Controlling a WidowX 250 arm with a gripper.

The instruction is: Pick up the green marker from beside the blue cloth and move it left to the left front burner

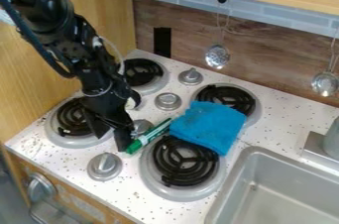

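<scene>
Left coil burner: black spiral in a round metal pan, left of the blue cloth.
Control knob: rounded, metallic grey, to the lower left of the cloth.
Gripper: black, angular, hanging left of the cloth; its 2 fingers stand apart with nothing seen between them, 1 fingertip just beside the marker's cap.
Marker: smooth green-and-white cylinder, lying aslant between gripper and cloth, green cap towards the gripper, other end at the cloth's left edge; contact there cannot be told.
Handling: a sound grip would probably set 1 finger on each side of the barrel, square to its length and near its middle. A low, level approach should limit rolling, and closing clear of the fabric should avoid pinching it.
Front coil burner: ridged black rings, partly under the cloth.
Cloth: soft, matt, creased, roughly rectangular, draped over parts of 2 burners.
Sink basin: smooth grey, round-cornered, to the lower right of the cloth.
</scene>
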